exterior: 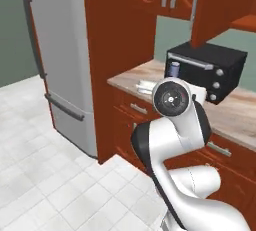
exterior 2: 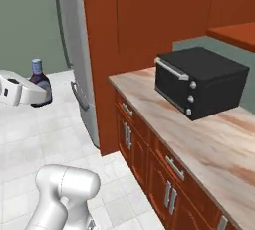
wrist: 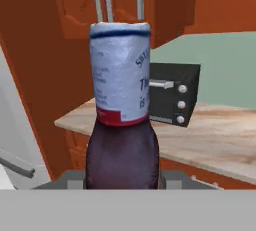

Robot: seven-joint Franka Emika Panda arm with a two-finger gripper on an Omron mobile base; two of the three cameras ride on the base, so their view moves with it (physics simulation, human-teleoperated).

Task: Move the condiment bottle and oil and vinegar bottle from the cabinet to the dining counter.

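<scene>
The condiment bottle (wrist: 122,125), a squat dark-brown bottle with a blue cap and a pale printed label, stands upright in the gripper (wrist: 122,182), whose jaws are closed around its lower body; in the hand view the bottle rises straight up from between them, with the fingertips hidden behind the dark glass. In the right base view the same bottle (exterior 2: 40,84) is carried in the air above the white tiled floor (exterior 2: 45,134), with the white hand meeting it from the left and its blue cap rising above the hand. To the gripper's left in the hand view runs the pale grey side of a refrigerator (exterior: 60,60) with a long grey handle. Behind the bottle rises a tall reddish-brown panel (wrist: 45,65), and above it hang the cabinet (wrist: 120,0) doors with arched panels and vertical silver bar handles. Just beyond and to the right of the bottle sits a black toaster oven (wrist: 175,95) with a silver door handle and round knobs, resting on a beige marble counter (wrist: 220,130) with brown veins; the bottle is well short of that counter. Below the counter are red-brown drawers (exterior 2: 144,139) with silver pulls. Farther right, a pale green wall (wrist: 225,70) backs the counter.
</scene>
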